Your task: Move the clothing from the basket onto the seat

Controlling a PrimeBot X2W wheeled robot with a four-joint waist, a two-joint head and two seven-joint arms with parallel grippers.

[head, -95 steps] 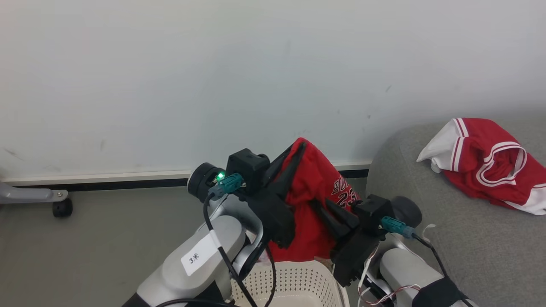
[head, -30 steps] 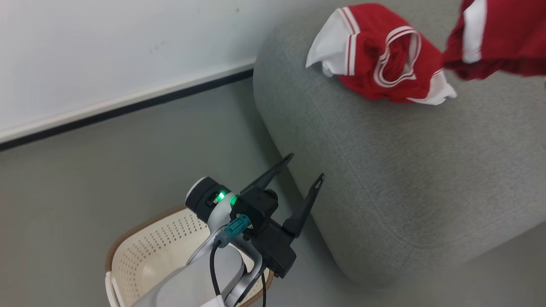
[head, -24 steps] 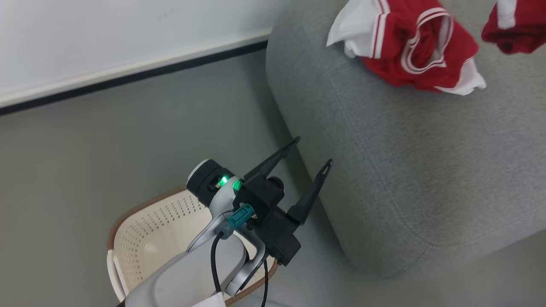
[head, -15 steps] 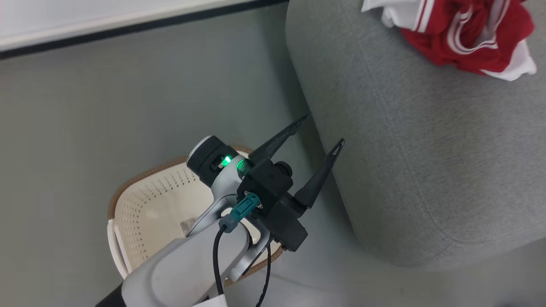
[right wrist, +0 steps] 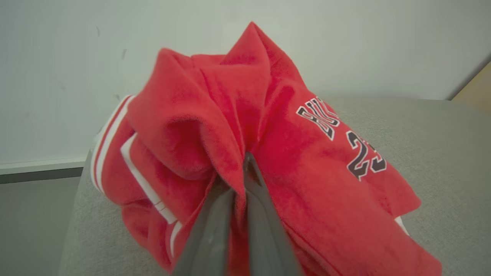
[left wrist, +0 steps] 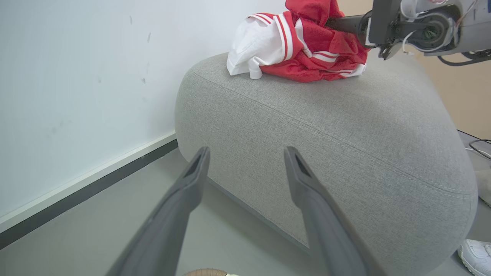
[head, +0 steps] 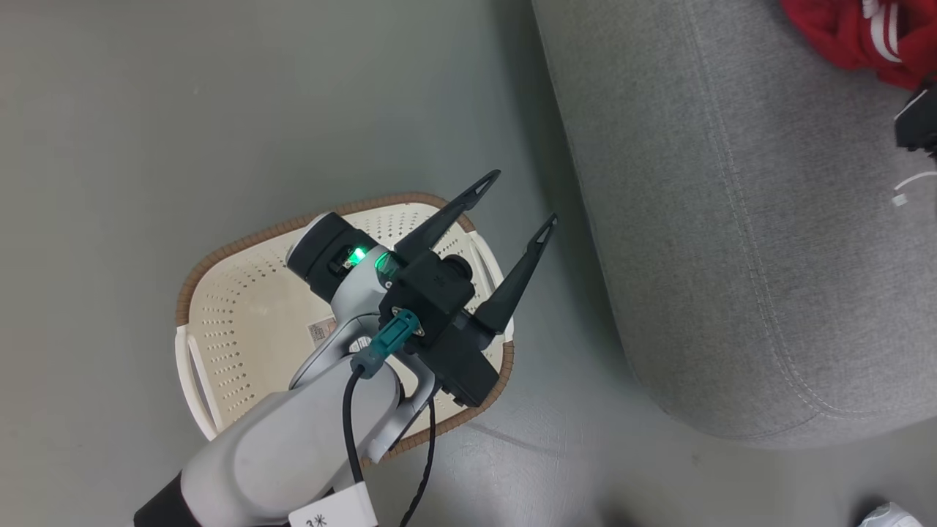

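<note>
The right wrist view shows the right claw [right wrist: 245, 168] pinched shut on red clothing [right wrist: 299, 153] over the grey seat [right wrist: 441, 153]. The head view has the left claw [head: 520, 197] wide and empty above the basket [head: 219, 315] at 8 o'clock. The floor [head: 219, 95] is grey and the wall [left wrist: 76, 76] white, and the head camera has tipped downward since a moment ago.

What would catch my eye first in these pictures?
The bright red jersey with its black-and-white number, bunched over the grey seat and pinched tight in the right pincer. Next comes the left pincer, spread wide open above the cream laundry basket, which looks empty where it shows.
</note>
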